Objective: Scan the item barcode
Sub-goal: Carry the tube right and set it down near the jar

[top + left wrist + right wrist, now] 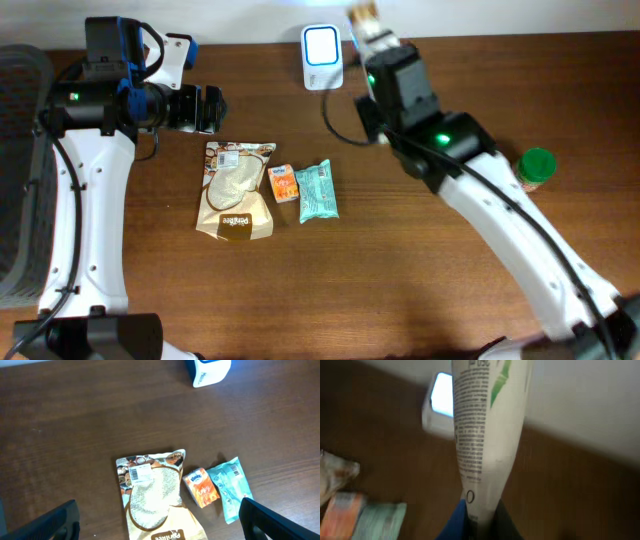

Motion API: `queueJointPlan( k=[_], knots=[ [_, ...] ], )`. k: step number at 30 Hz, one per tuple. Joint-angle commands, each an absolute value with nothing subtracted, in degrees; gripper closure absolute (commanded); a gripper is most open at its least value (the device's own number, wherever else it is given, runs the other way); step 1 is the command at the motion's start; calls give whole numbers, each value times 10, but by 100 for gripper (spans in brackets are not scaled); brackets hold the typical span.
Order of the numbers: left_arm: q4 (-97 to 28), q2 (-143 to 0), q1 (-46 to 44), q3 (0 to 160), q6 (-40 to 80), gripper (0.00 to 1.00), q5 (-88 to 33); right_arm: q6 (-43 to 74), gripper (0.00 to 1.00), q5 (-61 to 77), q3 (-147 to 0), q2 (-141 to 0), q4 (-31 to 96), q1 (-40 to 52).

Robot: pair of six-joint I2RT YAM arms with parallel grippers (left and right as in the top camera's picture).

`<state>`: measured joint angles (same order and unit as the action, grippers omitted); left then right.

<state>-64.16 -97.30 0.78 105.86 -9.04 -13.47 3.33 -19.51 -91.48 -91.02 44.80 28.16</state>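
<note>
At top middle, the right gripper [376, 44] holds a tube [487, 435] by the scanner [322, 57]; the left gripper [212, 108], open wide, hangs near the bag [238, 190].

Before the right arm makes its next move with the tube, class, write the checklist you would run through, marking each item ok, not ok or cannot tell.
1. Tube clamped in the right gripper: ok.
2. Scanner switched on, screen lit: ok.
3. Barcode on the tube turned toward the scanner: cannot tell; only small print shows.
4. Space between tube and scanner free of other things: ok.
5. Left gripper open, holding nothing, apart from the scanner: ok.
</note>
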Motion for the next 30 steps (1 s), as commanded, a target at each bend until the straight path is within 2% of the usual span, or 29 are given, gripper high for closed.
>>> queueJointPlan(
  k=[1, 3, 7, 18, 30],
  knots=[
    [-642, -975, 9, 1061, -100, 1, -137, 189, 96, -174, -922, -882, 556, 268],
    [-642, -975, 9, 1061, -100, 1, -137, 194, 96, -135, -911, -889, 613, 249],
    [-642, -975, 9, 1061, -100, 1, -137, 194, 96, -112, -850, -892, 622, 214],
    [-642, -975, 9, 1061, -100, 1, -137, 139, 96, -109, -616, -913, 444, 75],
    [-642, -975, 9, 1061, -100, 1, -137, 140, 96, -111, -598, -1002, 375, -63]
  ],
)
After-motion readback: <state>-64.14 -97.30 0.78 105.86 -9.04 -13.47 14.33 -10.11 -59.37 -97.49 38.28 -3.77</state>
